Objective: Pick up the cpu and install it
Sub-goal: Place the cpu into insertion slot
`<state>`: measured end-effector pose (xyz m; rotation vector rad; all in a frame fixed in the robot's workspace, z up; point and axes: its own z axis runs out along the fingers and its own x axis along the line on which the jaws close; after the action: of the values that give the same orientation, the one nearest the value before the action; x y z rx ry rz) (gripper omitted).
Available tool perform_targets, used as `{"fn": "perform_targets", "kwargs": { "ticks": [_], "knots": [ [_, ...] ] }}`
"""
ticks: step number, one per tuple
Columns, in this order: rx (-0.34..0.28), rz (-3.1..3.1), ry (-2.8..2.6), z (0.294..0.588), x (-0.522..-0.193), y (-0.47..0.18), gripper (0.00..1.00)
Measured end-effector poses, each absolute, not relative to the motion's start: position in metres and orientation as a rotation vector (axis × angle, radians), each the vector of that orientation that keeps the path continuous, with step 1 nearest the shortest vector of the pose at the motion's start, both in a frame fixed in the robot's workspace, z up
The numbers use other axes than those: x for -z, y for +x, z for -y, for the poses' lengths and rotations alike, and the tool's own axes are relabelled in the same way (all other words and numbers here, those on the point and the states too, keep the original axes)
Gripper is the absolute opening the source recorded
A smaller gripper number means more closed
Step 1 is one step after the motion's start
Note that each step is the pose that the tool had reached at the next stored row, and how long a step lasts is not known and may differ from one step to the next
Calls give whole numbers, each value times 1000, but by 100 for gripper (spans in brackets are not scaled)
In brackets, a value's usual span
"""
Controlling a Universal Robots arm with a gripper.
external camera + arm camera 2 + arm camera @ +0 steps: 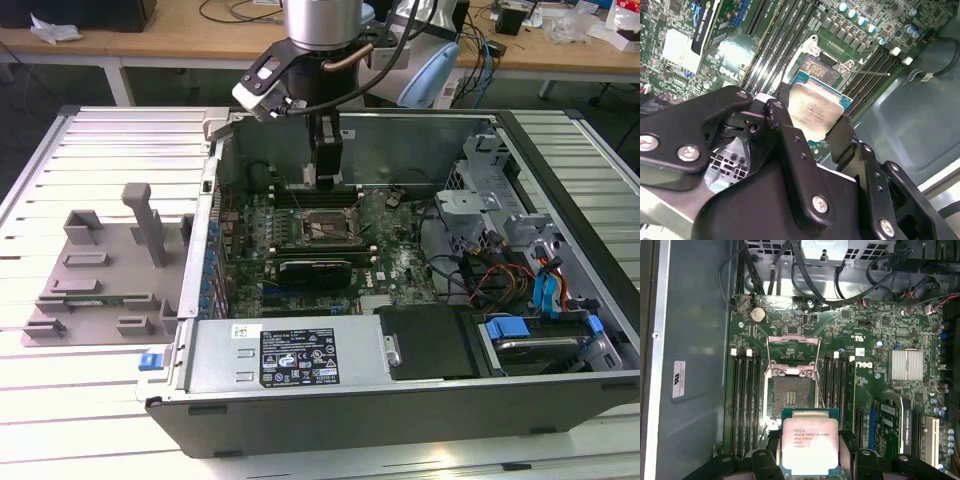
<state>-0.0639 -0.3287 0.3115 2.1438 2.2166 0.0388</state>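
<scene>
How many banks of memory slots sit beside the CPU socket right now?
2. In the first wrist view, one bank lies along one side of the open socket, the other bank along the opposite side.

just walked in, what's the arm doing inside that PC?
The arm's gripper is shut on the cpu, with its fingers clamping two opposite edges and the silver top facing the wrist cameras. It holds the chip inside the open computer case, above the motherboard and close to the socket. The socket's retention frame is flipped open, the socket is empty, and the cpu is not yet seated.
</scene>
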Motion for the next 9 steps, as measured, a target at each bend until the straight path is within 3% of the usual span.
{"fn": "perform_targets", "kwargs": {
  "ticks": [9],
  "knots": [
    [-41,-2216,2143,329,-291,-64,55]
  ]
}}
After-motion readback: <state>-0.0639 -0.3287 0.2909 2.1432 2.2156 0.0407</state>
